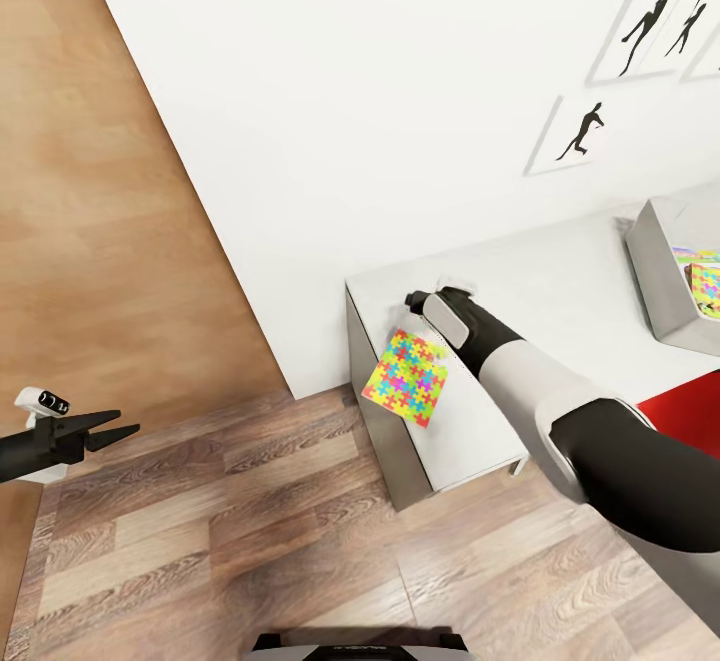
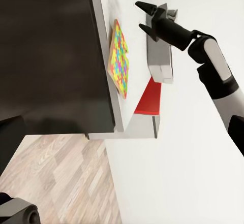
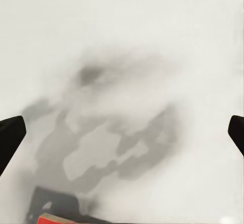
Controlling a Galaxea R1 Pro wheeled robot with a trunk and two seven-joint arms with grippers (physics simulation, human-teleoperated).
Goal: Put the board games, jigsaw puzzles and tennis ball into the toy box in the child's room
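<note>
Bright jigsaw puzzle flat on table corner, at seven o'clock of right gripper, fingers wide apart above bare tabletop. Left gripper open over floor, far at nine o'clock. Second puzzle inside toy box at three o'clock.

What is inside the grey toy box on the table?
In the toy box, one jigsaw puzzle lies against the inner wall, cut off by the picture's edge. The rest of the inside is out of frame. A second puzzle is on the table.
</note>
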